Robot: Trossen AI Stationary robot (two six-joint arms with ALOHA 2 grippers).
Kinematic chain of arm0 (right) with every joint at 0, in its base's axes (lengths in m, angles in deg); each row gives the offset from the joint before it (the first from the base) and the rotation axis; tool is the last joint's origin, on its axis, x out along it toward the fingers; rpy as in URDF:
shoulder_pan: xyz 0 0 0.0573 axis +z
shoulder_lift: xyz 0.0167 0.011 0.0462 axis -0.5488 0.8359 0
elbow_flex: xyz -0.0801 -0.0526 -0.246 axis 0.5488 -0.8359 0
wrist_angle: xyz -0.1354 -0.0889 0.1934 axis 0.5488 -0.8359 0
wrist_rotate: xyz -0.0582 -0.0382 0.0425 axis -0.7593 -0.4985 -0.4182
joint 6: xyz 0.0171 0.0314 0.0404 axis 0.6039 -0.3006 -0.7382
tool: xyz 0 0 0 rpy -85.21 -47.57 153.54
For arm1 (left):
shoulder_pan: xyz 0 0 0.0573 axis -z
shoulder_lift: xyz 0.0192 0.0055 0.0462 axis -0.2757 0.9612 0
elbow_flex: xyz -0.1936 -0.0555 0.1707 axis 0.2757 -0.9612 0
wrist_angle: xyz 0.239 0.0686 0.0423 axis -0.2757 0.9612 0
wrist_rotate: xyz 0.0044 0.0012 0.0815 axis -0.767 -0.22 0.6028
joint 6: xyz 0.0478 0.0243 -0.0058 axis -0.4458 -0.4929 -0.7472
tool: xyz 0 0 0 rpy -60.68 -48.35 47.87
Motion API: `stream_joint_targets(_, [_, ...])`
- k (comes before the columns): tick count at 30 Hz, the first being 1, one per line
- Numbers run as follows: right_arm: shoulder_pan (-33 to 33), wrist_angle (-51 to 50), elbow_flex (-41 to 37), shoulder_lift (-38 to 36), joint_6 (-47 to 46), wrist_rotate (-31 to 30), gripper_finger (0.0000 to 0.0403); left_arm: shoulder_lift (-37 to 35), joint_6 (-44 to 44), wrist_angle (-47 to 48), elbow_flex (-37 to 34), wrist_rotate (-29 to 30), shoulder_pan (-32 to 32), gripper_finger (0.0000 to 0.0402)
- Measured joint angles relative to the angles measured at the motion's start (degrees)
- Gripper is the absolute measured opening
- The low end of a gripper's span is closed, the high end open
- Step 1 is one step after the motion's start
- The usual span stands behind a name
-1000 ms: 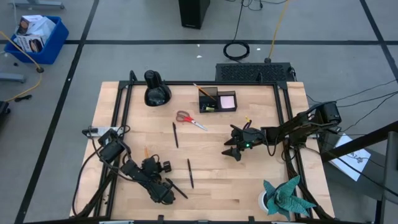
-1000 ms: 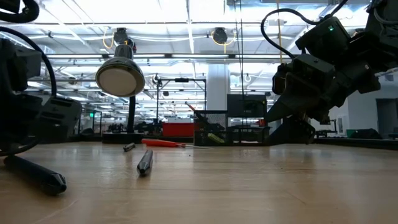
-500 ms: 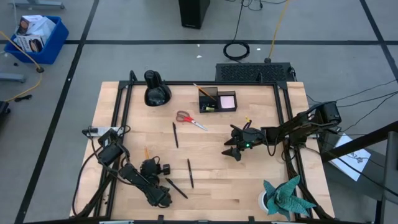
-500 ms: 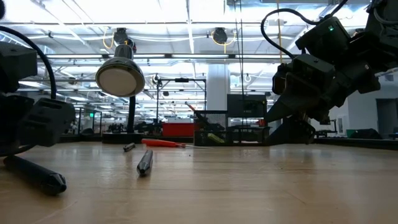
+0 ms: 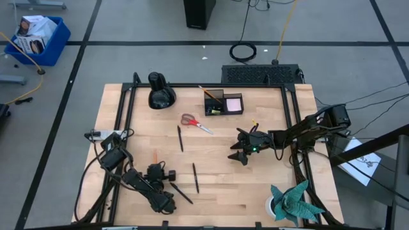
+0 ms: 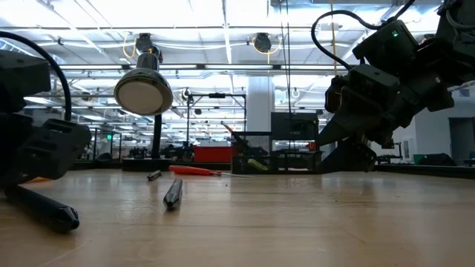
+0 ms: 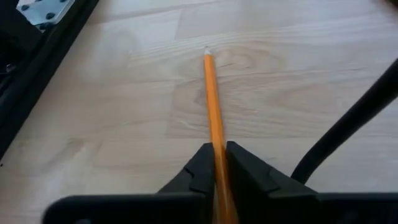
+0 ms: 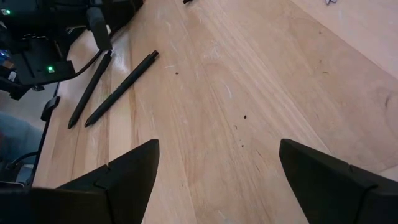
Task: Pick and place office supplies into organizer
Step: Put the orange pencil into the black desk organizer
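- Left gripper (image 7: 219, 163) pinching 1 orange pencil (image 7: 212, 102), long axis straight ahead of the fingers, tip pointing away.
- Right gripper (image 8: 217, 171) spread wide, above bare table (image 8: 261, 81).
- 3 black pens (image 5: 179, 138) loose on table; 1 red-handled scissors (image 5: 195, 122).

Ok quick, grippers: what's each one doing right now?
Left gripper: closed on the orange pencil, near the table's front left.
Right gripper: open, holding nothing, hovering over the table's right half.

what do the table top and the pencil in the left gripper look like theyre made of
Table top: looks like pale wood, matte, with visible grain lines and plank joints. Pencil: probably painted wood, with a smooth orange coat and a bare, light sharpened tip; the left gripper is pinching it between dark fingers, apparently matte plastic.
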Motion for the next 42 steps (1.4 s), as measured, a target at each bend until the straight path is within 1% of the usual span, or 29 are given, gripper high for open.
stream_joint_targets(2, [0.0,0.0,0.0,0.0,0.0,0.0,0.0325,0.0,-0.5,-0.1,0.1,0.0,-0.1,0.0017])
stream_joint_targets(4, [0.0,0.0,0.0,0.0,0.0,0.0,0.0325,0.0,-1.7,-0.4,0.2,0.0,-0.4,0.001])
stream_joint_targets(8, [0.0,0.0,0.0,0.0,0.0,0.0,0.0325,-0.1,-2.2,-0.4,0.2,-0.1,-0.7,0.0015])
stream_joint_targets(10, [0.0,0.0,0.0,0.0,0.0,0.0,0.0325,-0.5,-2.6,0.0,0.5,-0.4,-0.9,0.001])
stream_joint_targets(14, [0.0,0.0,0.0,0.0,0.0,0.0,0.0325,-0.6,-2.1,1.8,3.1,-1.9,-1.1,0.0008])
stream_joint_targets(19, [0.0,0.0,0.0,0.0,0.0,0.0,0.0325,-0.6,-4.3,1.9,5.7,-2.5,-1.8,0.0005])
stream_joint_targets(25, [0.0,0.0,0.0,0.0,0.0,0.0,0.0325,-0.6,-5.4,5.2,9.3,-1.5,-2.7,0.0006])
stream_joint_targets(27, [0.0,0.0,0.0,0.0,0.0,0.0,0.0325,-0.7,-6.1,5.9,10.2,-0.3,-3.2,0.0001])
stream_joint_targets(30, [0.0,0.0,0.0,0.0,0.0,0.0,0.0325,-0.7,-7.1,7.9,11.6,1.3,-3.7,0.0003])
stream_joint_targets(34, [0.0,0.0,0.0,0.0,0.0,0.0,0.0325,-0.9,-9.1,9.2,12.2,1.9,-4.3,0.0001])
stream_joint_targets(36, [0.0,0.0,0.0,0.0,0.0,0.0,0.0325,-0.9,-11.9,9.4,12.0,2.0,-4.3,0.0003])
stream_joint_targets(38, [0.0,0.0,0.0,0.0,0.0,0.0,0.0325,-0.9,-18.3,9.5,12.0,0.9,-4.3,0.0012])
stream_joint_targets(41, [0.0,0.0,0.0,0.0,0.0,0.0,0.0325,-0.9,-28.1,9.7,12.0,-5.0,-4.3,0.0029])
stream_joint_targets(42, [0.0,0.0,0.0,0.0,0.0,0.0,0.0325,-0.9,-31.6,9.7,12.0,-5.9,-4.1,0.0033])
